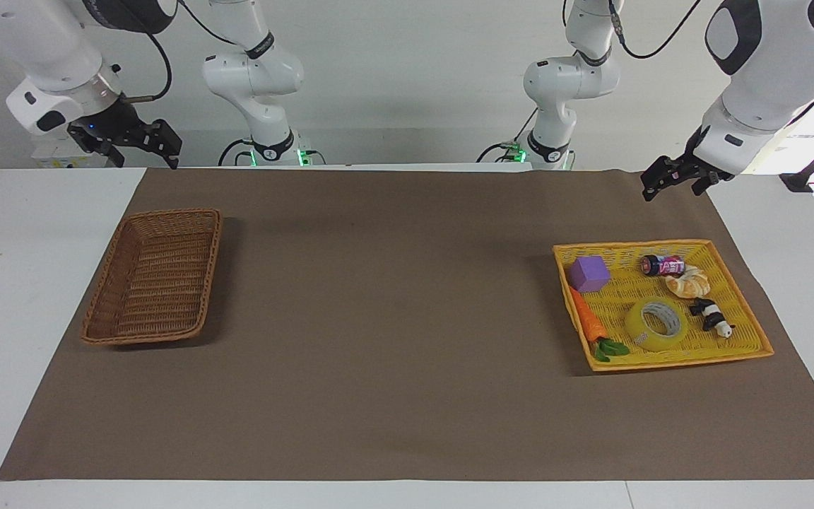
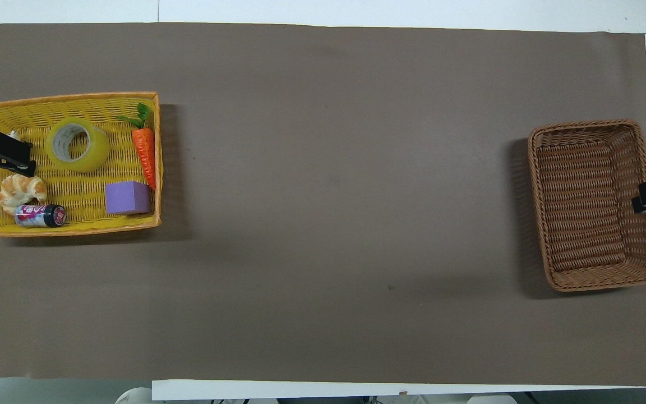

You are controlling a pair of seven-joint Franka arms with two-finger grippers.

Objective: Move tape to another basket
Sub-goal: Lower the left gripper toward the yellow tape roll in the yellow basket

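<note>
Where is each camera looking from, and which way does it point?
Facing view: high up across the table, pointing at the robots; both arms are cut off at the top, the left gripper and right gripper raised, open and waiting.
Overhead view: high above the table, looking almost straight down; only the gripper tips show at the edges.
Both show the tape in the yellow basket, with the carrot and purple block, and the wicker basket, half a turn apart.

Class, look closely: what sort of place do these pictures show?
Probably a robotics lab: two robot arms, left gripper and right gripper waiting, over a brown mat holding a wicker basket and a yellow tray-basket of toy props.
</note>
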